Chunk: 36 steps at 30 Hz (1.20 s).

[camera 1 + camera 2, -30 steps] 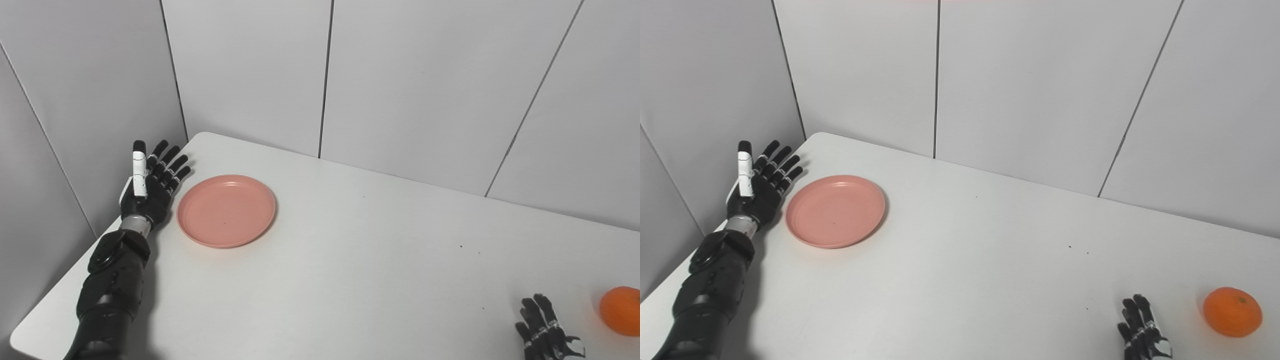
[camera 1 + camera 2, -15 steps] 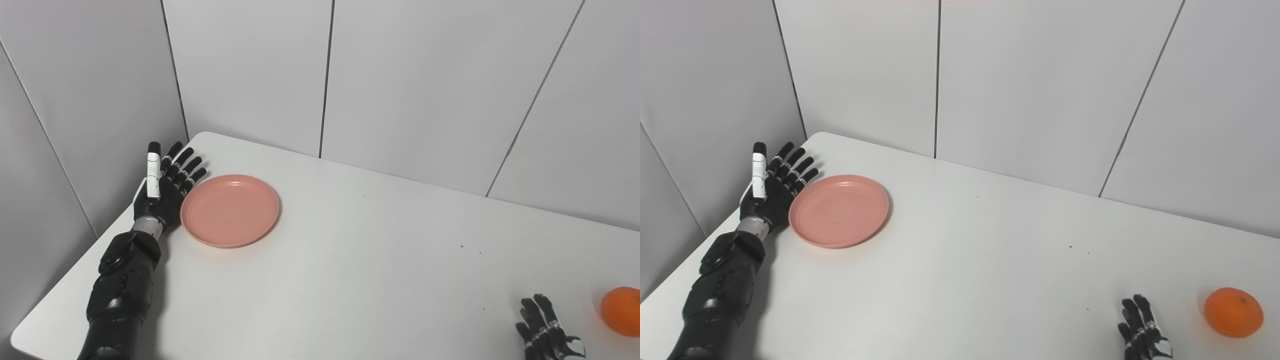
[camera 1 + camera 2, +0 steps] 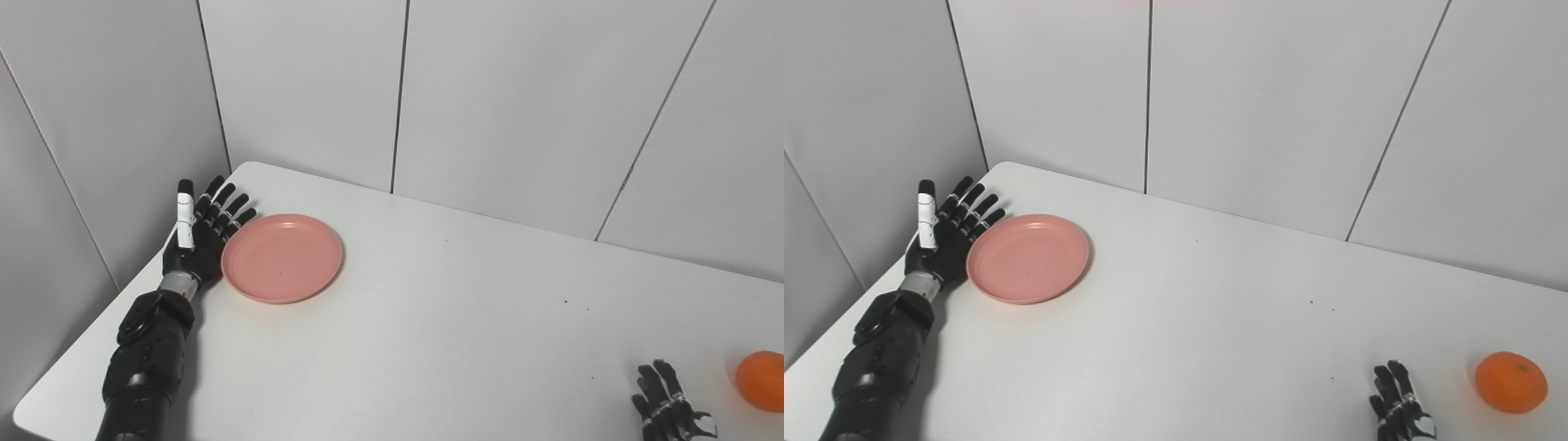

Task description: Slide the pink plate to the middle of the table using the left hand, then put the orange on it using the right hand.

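The pink plate (image 3: 282, 257) lies flat near the table's far left corner. My left hand (image 3: 199, 236) stands on edge right beside the plate's left rim, open with fingers spread and pointing away, seeming to touch the rim. The orange (image 3: 1511, 381) rests on the table at the near right. My right hand (image 3: 1398, 407) lies open on the table at the bottom edge, left of the orange and apart from it; only its fingers show.
The white table (image 3: 441, 318) ends at its left edge just behind my left arm. Grey wall panels (image 3: 514, 104) close in the back and left sides. A few small dark specks dot the table right of centre.
My left hand moved right until it met the plate's left rim, and the plate shifted slightly right. The right hand and the orange stayed put.
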Each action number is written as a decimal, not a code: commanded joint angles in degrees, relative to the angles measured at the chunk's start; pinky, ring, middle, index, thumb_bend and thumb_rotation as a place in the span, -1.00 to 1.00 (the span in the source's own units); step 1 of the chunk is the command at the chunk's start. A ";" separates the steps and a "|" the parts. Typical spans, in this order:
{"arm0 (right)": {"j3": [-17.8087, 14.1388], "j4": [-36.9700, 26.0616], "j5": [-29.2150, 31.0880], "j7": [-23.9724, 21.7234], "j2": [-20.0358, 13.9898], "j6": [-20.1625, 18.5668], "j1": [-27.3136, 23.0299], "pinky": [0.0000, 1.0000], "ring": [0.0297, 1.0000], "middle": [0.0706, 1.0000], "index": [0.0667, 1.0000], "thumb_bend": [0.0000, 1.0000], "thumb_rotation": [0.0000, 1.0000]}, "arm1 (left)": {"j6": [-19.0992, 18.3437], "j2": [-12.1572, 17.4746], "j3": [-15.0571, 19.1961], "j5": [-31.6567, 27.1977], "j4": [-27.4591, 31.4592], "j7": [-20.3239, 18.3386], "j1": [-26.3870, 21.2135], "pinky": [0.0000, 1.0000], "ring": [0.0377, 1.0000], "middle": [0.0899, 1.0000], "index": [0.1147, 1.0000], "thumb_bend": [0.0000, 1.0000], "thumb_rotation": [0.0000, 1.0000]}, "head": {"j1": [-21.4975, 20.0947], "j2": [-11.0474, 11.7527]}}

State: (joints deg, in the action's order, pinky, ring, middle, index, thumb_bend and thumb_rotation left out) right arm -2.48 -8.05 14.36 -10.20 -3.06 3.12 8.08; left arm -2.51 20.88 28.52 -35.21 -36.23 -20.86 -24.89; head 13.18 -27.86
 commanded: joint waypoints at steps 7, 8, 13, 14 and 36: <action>1.08 3.50 0.39 0.03 1.34 -1.07 4.42 1.00 0.95 0.84 0.84 0.72 1.00 | -3.16 -2.24 -0.79 -0.26 4.39 2.17 1.72 0.82 0.89 0.95 0.94 0.84 0.64 | -0.25 -0.44; 1.09 3.40 0.42 0.10 1.38 -1.19 4.45 1.00 0.95 0.84 0.84 0.72 1.00 | -3.44 -2.52 -0.83 -0.27 4.97 2.50 1.89 0.85 0.89 0.95 0.97 0.80 0.65 | -0.25 -0.44; 1.21 3.07 0.25 0.43 1.49 -1.33 4.50 1.00 0.95 0.84 0.85 0.71 1.00 | -3.65 -3.35 -1.46 0.39 5.90 3.95 2.08 0.81 0.84 0.91 0.94 0.75 0.66 | -0.33 -0.58; 1.21 3.04 0.27 0.48 1.52 -1.37 4.48 1.00 0.94 0.84 0.84 0.71 1.00 | -3.57 -3.33 -1.59 0.52 5.53 4.18 1.96 0.77 0.82 0.89 0.92 0.76 0.66 | -0.33 -0.58; 1.49 2.12 0.50 1.33 2.11 -1.71 4.65 1.00 0.90 0.79 0.79 0.72 1.00 | -7.18 -5.29 -6.24 0.04 11.54 5.17 3.84 0.79 0.80 0.89 0.95 0.78 0.69 | -0.90 -1.14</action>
State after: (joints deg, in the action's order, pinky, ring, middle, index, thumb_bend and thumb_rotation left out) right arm -1.95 -8.99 14.22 -8.96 -2.58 3.06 9.00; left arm -8.02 16.27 22.89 -35.17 -24.83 -15.92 -21.38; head 12.31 -28.92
